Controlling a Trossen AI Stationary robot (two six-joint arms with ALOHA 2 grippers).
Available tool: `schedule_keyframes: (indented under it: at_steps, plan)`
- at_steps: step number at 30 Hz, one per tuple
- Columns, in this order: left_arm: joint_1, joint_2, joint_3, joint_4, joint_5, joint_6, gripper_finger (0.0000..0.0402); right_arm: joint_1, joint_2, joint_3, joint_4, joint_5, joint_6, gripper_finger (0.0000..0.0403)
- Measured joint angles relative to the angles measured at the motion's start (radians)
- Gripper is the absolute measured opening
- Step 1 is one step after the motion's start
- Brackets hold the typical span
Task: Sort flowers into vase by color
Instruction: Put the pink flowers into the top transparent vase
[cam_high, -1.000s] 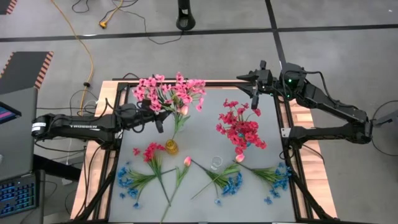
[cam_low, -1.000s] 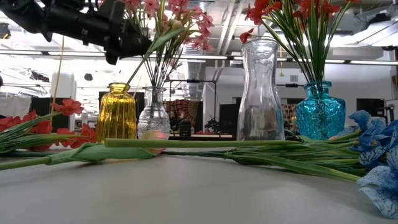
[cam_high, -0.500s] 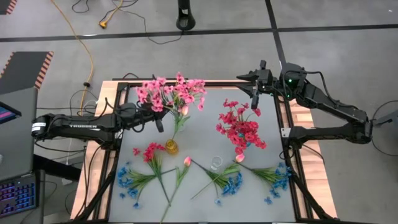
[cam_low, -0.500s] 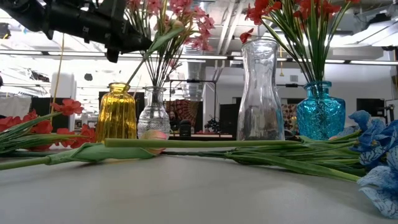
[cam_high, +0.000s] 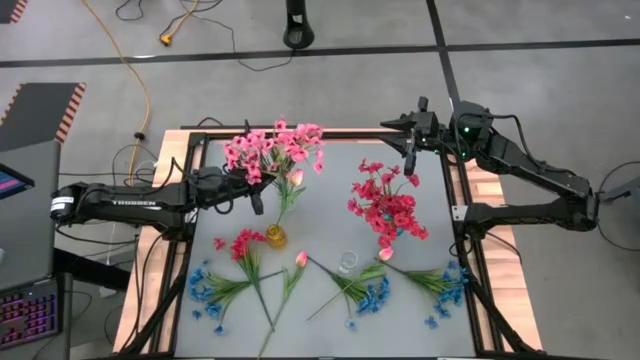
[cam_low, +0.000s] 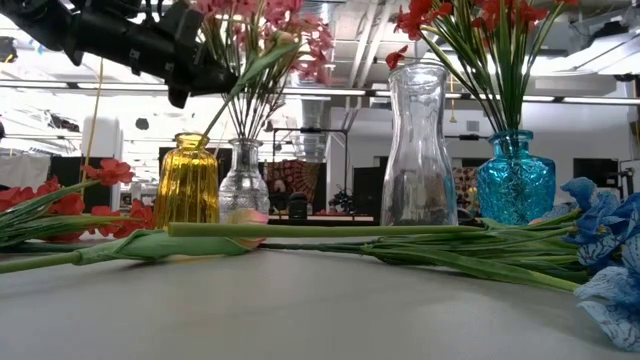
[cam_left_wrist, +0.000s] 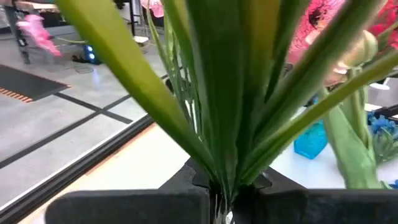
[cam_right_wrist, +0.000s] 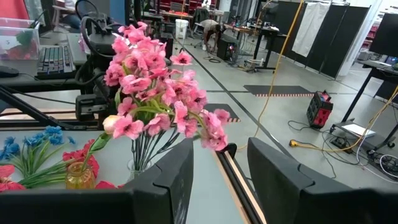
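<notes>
I saw my left claw (cam_high: 256, 197) squeezed tight on green stems of the pink flowers (cam_high: 275, 150), which stood in what looked like a small clear vase (cam_low: 244, 181) on the counter (cam_high: 320, 210). My right claw (cam_high: 409, 152) hung open near the counter's far right corner, holding nothing.

Pink flowers (cam_high: 272, 150) upright in, seemingly, a clear vase (cam_low: 244, 183).

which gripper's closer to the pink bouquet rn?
Left. The left gripper is at the pink bouquet's stems, jaws shut on them. The right gripper waits off to the side, apart.
</notes>
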Motion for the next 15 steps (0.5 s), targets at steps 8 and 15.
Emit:
schedule_keyframes:
  at_steps: [8,15]
  plan:
    - [0.000,-0.001,0.000,0.001,-0.037,0.000,0.0075,0.000,0.000,0.000,0.005,0.000,0.000,0.0177]
    - [0.000,-0.094,0.000,-0.072,-0.036,0.012,0.0160,0.000,-0.014,0.001,0.070,0.000,0.000,0.0177]
